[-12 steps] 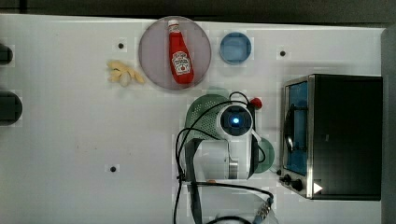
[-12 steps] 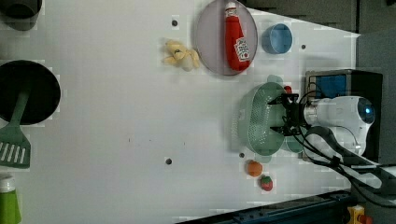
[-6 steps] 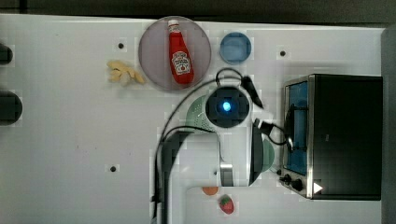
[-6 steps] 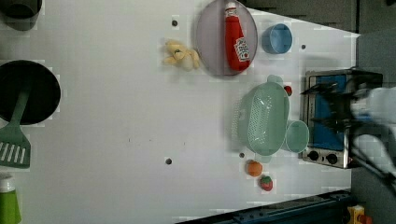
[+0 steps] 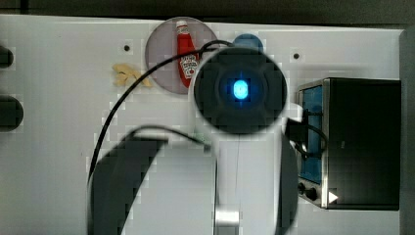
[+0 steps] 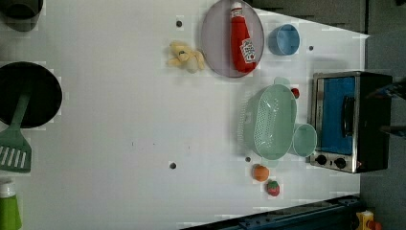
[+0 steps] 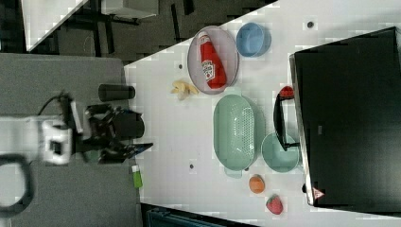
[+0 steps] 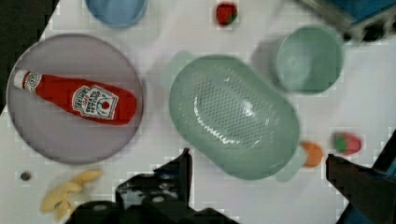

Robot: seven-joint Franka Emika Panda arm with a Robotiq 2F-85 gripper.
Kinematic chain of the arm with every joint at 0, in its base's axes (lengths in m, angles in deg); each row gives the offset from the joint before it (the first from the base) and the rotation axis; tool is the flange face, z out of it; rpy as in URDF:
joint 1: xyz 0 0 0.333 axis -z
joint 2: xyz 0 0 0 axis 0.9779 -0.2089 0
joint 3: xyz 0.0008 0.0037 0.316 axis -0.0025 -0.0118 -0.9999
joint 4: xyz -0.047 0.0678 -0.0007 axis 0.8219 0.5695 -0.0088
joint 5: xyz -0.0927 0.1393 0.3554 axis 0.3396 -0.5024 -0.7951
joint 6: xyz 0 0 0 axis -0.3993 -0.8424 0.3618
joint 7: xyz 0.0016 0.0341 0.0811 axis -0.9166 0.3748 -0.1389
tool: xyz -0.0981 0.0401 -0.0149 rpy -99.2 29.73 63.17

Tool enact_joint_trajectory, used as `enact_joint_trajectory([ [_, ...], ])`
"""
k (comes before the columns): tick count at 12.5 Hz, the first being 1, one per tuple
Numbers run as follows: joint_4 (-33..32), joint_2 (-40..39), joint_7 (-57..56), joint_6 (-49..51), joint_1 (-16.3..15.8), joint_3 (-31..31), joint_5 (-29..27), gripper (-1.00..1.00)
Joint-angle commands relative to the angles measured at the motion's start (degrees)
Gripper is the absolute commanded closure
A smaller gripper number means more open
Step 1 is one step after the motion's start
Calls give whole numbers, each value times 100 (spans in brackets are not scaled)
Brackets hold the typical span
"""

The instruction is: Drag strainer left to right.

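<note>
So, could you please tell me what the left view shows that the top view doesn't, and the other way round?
The left view alone shows the strainer in full, with the small green bowl at its edge, the orange ball, the strawberry and the green spatula. The top view alone shows the robot arm from above, its blue light lit, covering the middle of the table. Both share the ketchup bottle on the grey plate, the blue cup, the yellow toy and the toaster oven.

Strainer (image 8: pixel 233 114) glossy perforated plastic; table (image 6: pixel 119 120) smooth matt white.
</note>
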Motion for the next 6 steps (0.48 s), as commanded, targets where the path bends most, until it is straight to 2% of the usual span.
enact_joint_trajectory([
  [1, 349, 13, -857, 234, 181, 35, -28, -100],
  [6, 358, 87, -857, 425, 182, 70, -35, -100],
])
